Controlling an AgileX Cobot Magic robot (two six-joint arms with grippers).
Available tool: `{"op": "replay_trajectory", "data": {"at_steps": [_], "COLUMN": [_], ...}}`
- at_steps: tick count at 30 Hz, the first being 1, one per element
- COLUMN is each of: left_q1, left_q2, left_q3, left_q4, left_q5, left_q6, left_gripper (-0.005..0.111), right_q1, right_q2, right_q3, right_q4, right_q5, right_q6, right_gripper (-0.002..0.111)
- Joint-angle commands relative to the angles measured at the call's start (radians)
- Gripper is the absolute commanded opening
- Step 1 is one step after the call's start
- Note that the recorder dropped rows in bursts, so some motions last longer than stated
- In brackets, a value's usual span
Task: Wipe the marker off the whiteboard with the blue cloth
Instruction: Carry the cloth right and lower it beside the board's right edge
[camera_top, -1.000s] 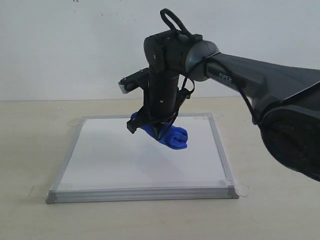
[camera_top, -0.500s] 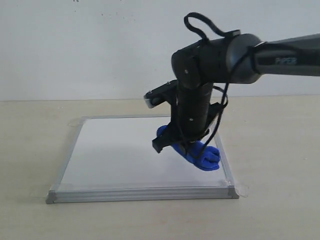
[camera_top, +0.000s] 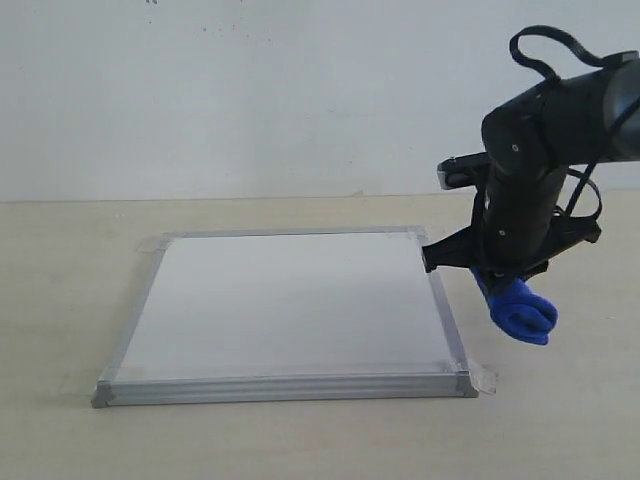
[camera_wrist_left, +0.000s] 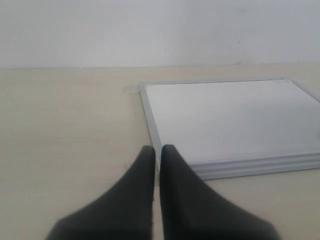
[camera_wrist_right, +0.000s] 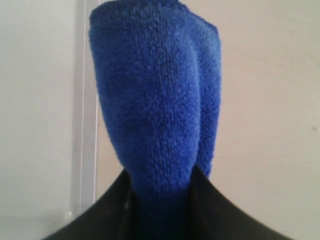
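Now, at left: black left gripper (camera_wrist_left: 156, 150) pinched together, empty. Near right, just off the right rail of the rectangular silver-framed whiteboard (camera_top: 290, 300): fluffy royal-blue cloth roll (camera_top: 522, 312), long axis slanting down-right, clamped in black right gripper (camera_top: 500, 268); board leftward. No red marker visible.

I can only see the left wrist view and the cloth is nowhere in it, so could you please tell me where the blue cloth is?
Observer: The blue cloth is clamped in the right gripper, past the right edge of the whiteboard in the exterior view.
Operator: Thank you. Is any of it over the board?
Observer: No. The right wrist view shows it over the table, beside the frame.
Operator: Can you see any red marker on the board?
Observer: The exterior view takes in the whole board, and I see no red marker on its white surface.
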Motion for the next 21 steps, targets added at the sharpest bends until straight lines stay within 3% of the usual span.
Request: {"op": "replay_trajectory", "data": {"at_steps": [1, 6, 11, 21], "left_q1": [-0.004, -0.004, -0.004, -0.004], "left_q2": [-0.003, -0.003, -0.003, -0.003], "left_q3": [0.003, 0.003, 0.003, 0.003], "left_q4": [-0.006, -0.006, -0.006, -0.006], "left_q5": [-0.008, -0.008, -0.008, -0.008], "left_q6": [0.002, 0.002, 0.002, 0.002], "left_gripper": [0.004, 0.004, 0.004, 0.004], "right_q1": [-0.004, -0.004, -0.004, -0.002], "right_q2": [0.046, 0.103, 0.136, 0.146], "right_q3": [0.001, -0.015, -0.022, -0.022], "right_q4": [-0.021, -0.040, -0.187, -0.152], "right_q5": [-0.082, -0.121, -0.109, -0.177], "right_q6": [0.064, 0.079, 0.191, 0.163], "right_gripper": [0.000, 0.000, 0.000, 0.000]}}
